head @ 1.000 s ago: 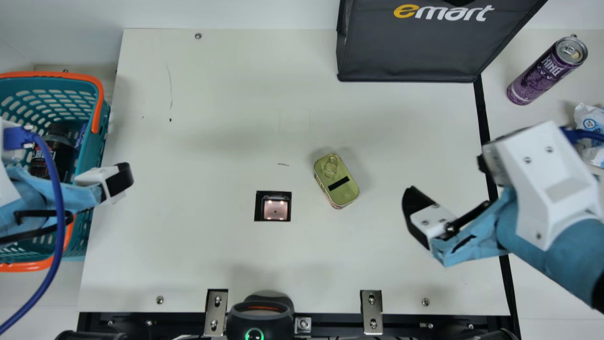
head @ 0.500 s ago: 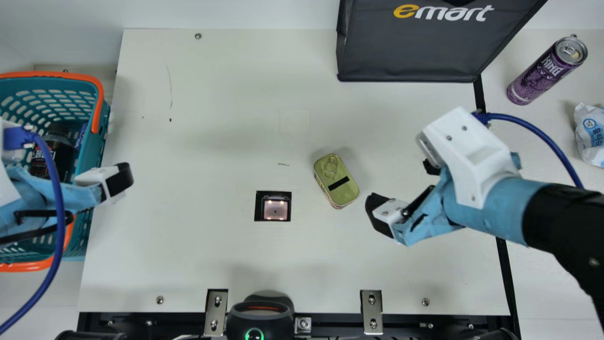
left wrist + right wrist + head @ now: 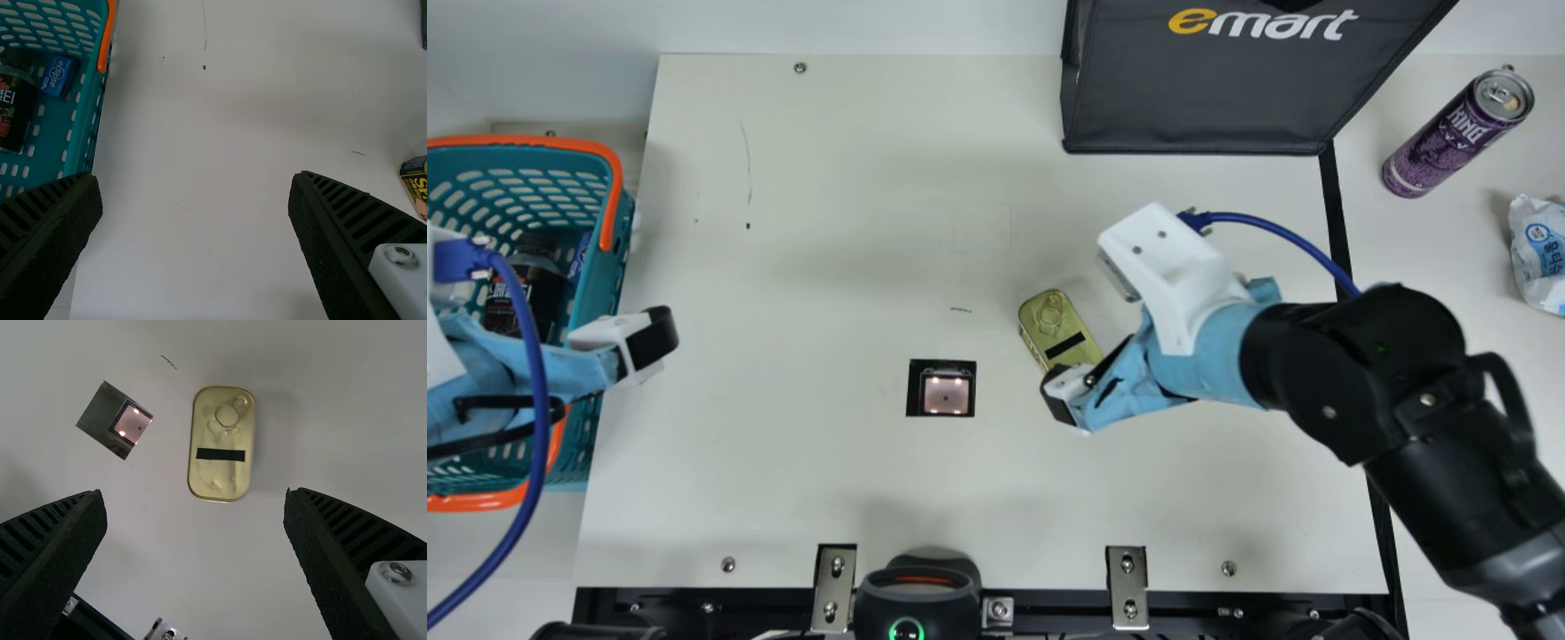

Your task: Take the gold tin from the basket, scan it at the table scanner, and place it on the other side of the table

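Right gripper [image 3: 195,503], empty, spread wide, near gold tin [image 3: 1055,322], between scanner [image 3: 946,395] and right edge of desk [image 3: 827,231]; left gripper [image 3: 195,183] likewise, near left edge. Centre over tin, straddle long sides, descend level.

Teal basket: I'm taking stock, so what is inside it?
The basket holds a dark bottle and a small blue box. In the main view the left arm covers part of its inside, so anything beneath cannot be seen.

Place: lab-like mock shop checkout | Signs: table scanner [image 3: 946,394], shopping basket [image 3: 609,276], black bag [image 3: 1192,98], metal brackets [image 3: 1127,582]
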Controlling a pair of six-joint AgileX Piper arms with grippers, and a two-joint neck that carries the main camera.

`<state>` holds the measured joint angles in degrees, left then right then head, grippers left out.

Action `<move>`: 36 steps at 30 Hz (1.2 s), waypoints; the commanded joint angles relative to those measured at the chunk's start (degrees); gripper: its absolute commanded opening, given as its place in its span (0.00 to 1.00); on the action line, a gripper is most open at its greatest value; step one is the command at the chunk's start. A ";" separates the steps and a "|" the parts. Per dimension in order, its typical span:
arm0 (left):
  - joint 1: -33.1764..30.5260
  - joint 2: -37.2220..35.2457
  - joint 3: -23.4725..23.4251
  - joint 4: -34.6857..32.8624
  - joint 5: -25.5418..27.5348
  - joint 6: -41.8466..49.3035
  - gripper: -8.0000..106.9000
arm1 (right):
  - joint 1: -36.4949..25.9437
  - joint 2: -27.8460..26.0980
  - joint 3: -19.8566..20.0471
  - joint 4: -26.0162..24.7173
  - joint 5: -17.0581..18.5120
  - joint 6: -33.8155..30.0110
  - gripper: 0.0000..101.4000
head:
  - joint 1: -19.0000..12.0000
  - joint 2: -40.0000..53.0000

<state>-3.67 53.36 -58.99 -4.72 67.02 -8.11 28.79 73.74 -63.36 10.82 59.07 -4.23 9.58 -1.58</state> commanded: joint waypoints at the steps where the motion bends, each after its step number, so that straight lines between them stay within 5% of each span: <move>1: 0.00 0.00 0.00 0.00 0.00 0.00 0.85 | 1.50 1.22 0.03 -0.39 -0.76 1.45 0.94 | -1.66 0.00; 18: 0.00 0.00 0.00 0.00 0.00 0.00 0.85 | 9.20 9.53 1.04 -10.27 -8.74 11.08 0.94 | -1.66 0.00; 36: 0.00 0.00 0.00 0.00 0.00 0.00 0.85 | 9.42 17.24 1.51 -17.68 -15.12 17.33 0.94 | -1.66 0.00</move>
<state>-3.67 53.36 -58.99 -4.72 67.02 -8.11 38.26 90.76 -61.83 -6.92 44.04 12.84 9.58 -1.58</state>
